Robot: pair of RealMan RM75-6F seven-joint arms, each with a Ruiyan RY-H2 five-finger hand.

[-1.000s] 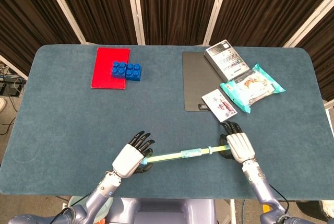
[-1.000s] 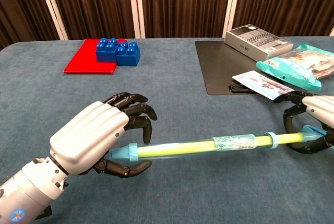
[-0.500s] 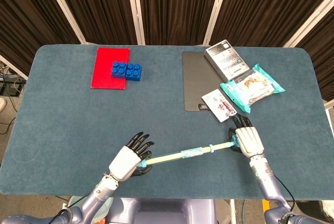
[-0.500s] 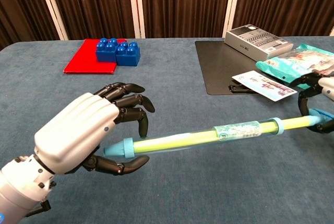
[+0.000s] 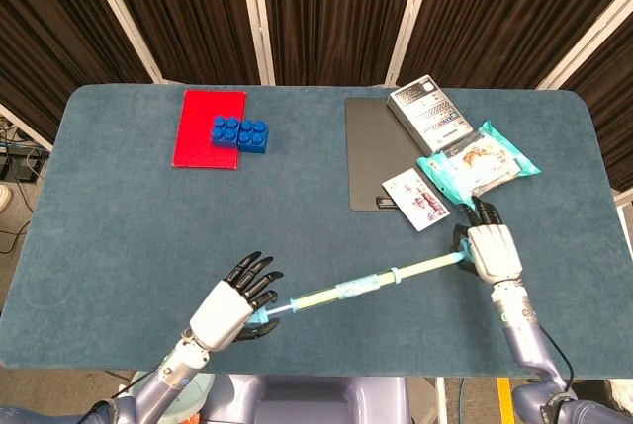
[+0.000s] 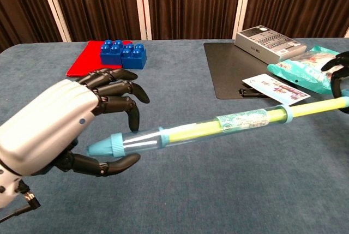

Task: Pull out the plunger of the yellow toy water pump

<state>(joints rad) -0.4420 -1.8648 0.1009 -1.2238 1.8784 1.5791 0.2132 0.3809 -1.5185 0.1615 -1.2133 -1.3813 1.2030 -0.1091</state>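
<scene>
Right now my left hand (image 6: 52,127) grips the blue nozzle end of the yellow toy water pump (image 5: 346,289) at the table's near edge, while my right hand (image 5: 490,249) holds its plunger (image 5: 432,265), drawn out toward the right.

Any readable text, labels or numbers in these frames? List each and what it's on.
None can be read.
Pump sticker: print, too small.
Grey box: rows of marks, blurred.
Card: picture and print, blurred.
Teal packet: graphics, no legible words.
Left hand holds the pump's capped end; right hand grips the plunger end.
</scene>
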